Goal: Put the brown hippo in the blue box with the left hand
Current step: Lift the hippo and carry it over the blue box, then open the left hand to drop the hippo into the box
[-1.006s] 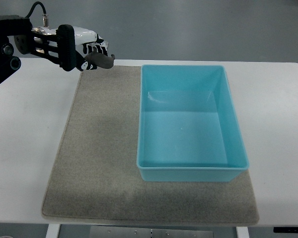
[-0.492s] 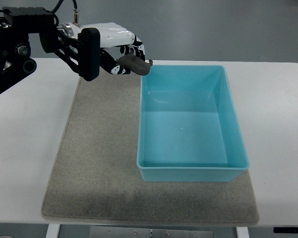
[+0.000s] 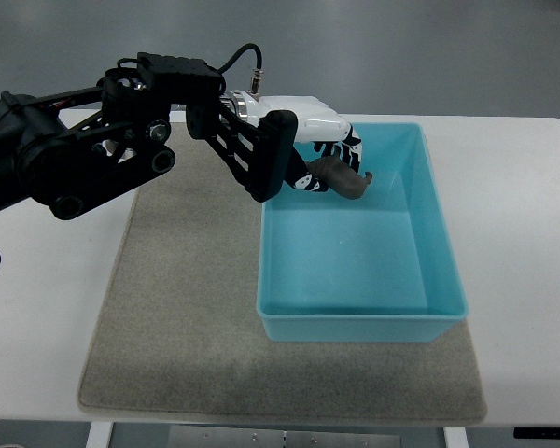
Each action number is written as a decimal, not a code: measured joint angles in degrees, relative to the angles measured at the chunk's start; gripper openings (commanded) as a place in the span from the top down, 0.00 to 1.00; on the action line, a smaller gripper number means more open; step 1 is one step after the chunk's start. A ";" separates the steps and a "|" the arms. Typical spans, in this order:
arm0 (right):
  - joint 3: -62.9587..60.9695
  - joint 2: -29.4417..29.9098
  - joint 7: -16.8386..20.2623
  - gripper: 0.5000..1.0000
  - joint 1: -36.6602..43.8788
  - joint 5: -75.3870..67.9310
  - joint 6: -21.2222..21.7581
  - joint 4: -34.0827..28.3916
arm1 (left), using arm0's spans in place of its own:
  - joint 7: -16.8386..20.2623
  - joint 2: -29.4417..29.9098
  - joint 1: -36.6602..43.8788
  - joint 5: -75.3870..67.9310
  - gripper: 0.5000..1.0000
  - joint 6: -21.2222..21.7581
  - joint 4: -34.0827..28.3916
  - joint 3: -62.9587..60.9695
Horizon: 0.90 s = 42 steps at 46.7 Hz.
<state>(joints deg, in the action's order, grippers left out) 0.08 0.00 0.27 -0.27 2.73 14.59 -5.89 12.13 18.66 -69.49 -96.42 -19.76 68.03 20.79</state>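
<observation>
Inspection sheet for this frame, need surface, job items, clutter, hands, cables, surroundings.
Surface: white table with a grey mat laid on it.
Job's things: blue box sits on the mat's right part, its floor bare; brown hippo is held over the box's far left area, not yet released.
Clutter: nothing seen.
Hands: left hand reaches in from the left and is shut on the hippo; right hand is not in view.
Cables: one black cable loops up from a connector on the left wrist, clear of the box.
Surroundings: grey floor beyond the table's far edge; no person seen.
</observation>
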 measured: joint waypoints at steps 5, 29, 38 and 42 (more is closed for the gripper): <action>0.01 0.00 0.00 0.13 0.00 0.00 0.00 0.00 | -0.10 -1.02 0.60 0.00 1.00 0.07 -0.35 -0.89; -0.01 0.00 -0.03 0.13 0.01 0.00 0.00 0.00 | -0.19 -0.75 3.67 0.11 0.36 0.92 -0.36 -1.73; 0.00 0.00 -0.03 0.13 0.01 0.00 0.00 0.00 | -0.19 -0.78 3.92 1.21 0.01 1.29 -0.21 -0.97; -0.01 0.00 -0.02 0.13 0.01 0.00 0.00 0.00 | -0.17 -0.60 3.92 1.50 0.01 1.87 -0.14 -0.57</action>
<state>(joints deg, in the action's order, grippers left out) 0.06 0.00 0.25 -0.26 2.72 14.59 -5.89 11.96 18.06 -65.57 -94.92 -17.90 67.88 20.22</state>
